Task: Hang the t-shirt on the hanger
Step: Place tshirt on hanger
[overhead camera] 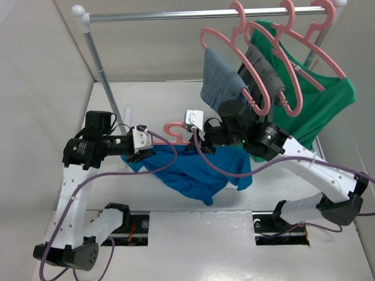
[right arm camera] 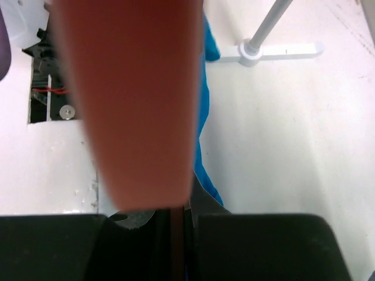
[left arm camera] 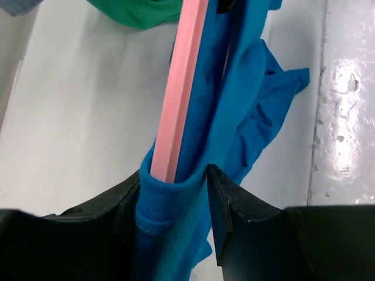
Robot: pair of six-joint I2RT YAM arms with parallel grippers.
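Note:
The bright blue t-shirt (overhead camera: 193,170) hangs in the air between my two grippers, its lower part sagging toward the table. The pink hanger (overhead camera: 174,130) runs inside it, hook showing above the fabric. My left gripper (overhead camera: 142,151) is shut on the shirt's ribbed collar (left arm camera: 161,199), with the pink hanger bar (left arm camera: 181,88) coming out of the collar between the fingers. My right gripper (overhead camera: 198,142) is shut on the hanger (right arm camera: 140,105), which fills its view as a blurred pink bar; a strip of blue shirt (right arm camera: 202,129) shows beside it.
A clothes rail (overhead camera: 176,16) stands at the back, its post (overhead camera: 102,70) at left. On it hang pink hangers with a grey-blue denim garment (overhead camera: 222,79), a grey garment (overhead camera: 263,73) and a green shirt (overhead camera: 316,105). The rail's foot (right arm camera: 275,51) is on the table.

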